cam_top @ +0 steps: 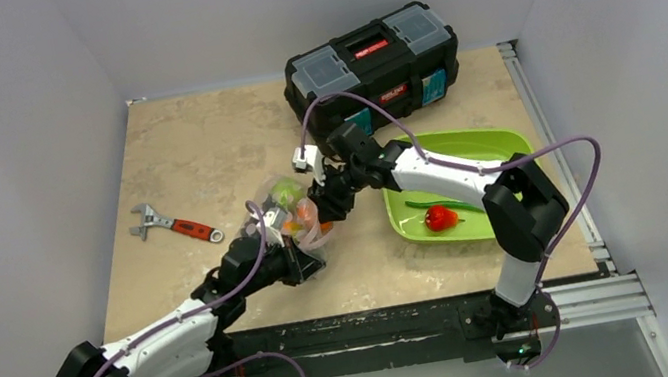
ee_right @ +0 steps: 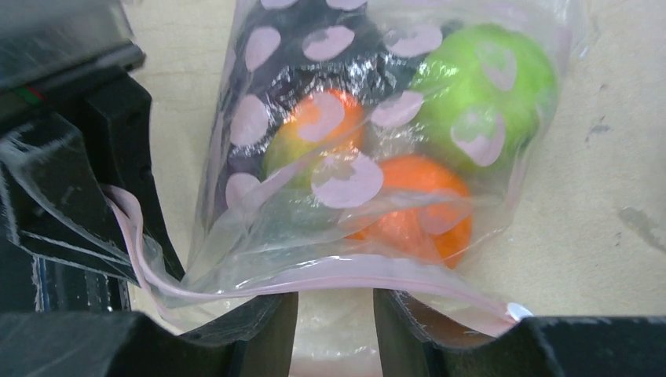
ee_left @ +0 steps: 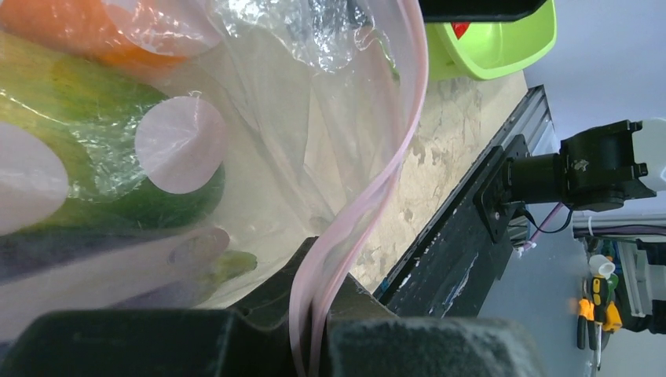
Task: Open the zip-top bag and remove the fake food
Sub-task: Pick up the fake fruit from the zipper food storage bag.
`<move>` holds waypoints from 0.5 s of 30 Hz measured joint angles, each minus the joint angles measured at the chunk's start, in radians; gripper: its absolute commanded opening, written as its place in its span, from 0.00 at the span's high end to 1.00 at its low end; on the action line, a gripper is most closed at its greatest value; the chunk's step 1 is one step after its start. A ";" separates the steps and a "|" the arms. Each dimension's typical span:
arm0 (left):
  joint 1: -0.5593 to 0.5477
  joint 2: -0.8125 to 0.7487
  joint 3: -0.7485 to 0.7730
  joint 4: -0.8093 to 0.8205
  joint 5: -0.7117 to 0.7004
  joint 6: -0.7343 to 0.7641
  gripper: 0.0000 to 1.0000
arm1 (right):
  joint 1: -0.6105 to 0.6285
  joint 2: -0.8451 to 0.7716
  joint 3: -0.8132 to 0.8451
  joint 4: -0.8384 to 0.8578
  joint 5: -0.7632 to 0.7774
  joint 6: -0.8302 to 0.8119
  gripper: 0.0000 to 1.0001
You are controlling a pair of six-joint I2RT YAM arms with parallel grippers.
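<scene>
The clear zip-top bag (cam_top: 285,208) is held up over the table's middle between my two grippers. It holds fake food: a green apple (ee_right: 479,94), an orange (ee_right: 416,216), an orange-green mango (ee_right: 310,137) and a dark purple piece (ee_right: 306,31). My left gripper (cam_top: 298,255) is shut on the pink zip strip (ee_left: 393,157) at the bag's near corner, seen in the left wrist view (ee_left: 318,314). My right gripper (ee_right: 335,302) stands open at the bag's mouth; the zip strip (ee_right: 377,271) lies across its fingertips (ee_right: 263,322). In the top view the right gripper (cam_top: 325,205) is at the bag's right side.
A green tray (cam_top: 494,138) at the right holds a red pepper (cam_top: 439,218) and a long green bean (cam_top: 442,203). A black toolbox (cam_top: 371,61) stands at the back. A red-handled wrench (cam_top: 176,226) lies to the left. The tray's rim also shows in the left wrist view (ee_left: 503,47).
</scene>
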 measured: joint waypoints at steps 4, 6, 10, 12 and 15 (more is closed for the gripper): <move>0.000 0.025 0.000 0.007 0.008 0.000 1.00 | 0.000 0.000 0.030 -0.004 -0.014 -0.007 0.58; 0.000 0.039 0.000 0.011 0.011 0.000 1.00 | 0.000 0.002 0.035 -0.005 -0.018 -0.007 0.58; 0.000 0.062 0.000 0.021 0.018 0.000 1.00 | 0.001 0.043 0.043 -0.004 -0.018 -0.007 0.58; 0.000 0.064 0.000 0.023 0.019 0.000 1.00 | 0.003 0.081 0.044 -0.005 -0.017 -0.007 0.58; 0.000 0.063 0.000 0.025 0.018 0.000 1.00 | 0.005 0.117 0.044 -0.010 -0.017 -0.007 0.58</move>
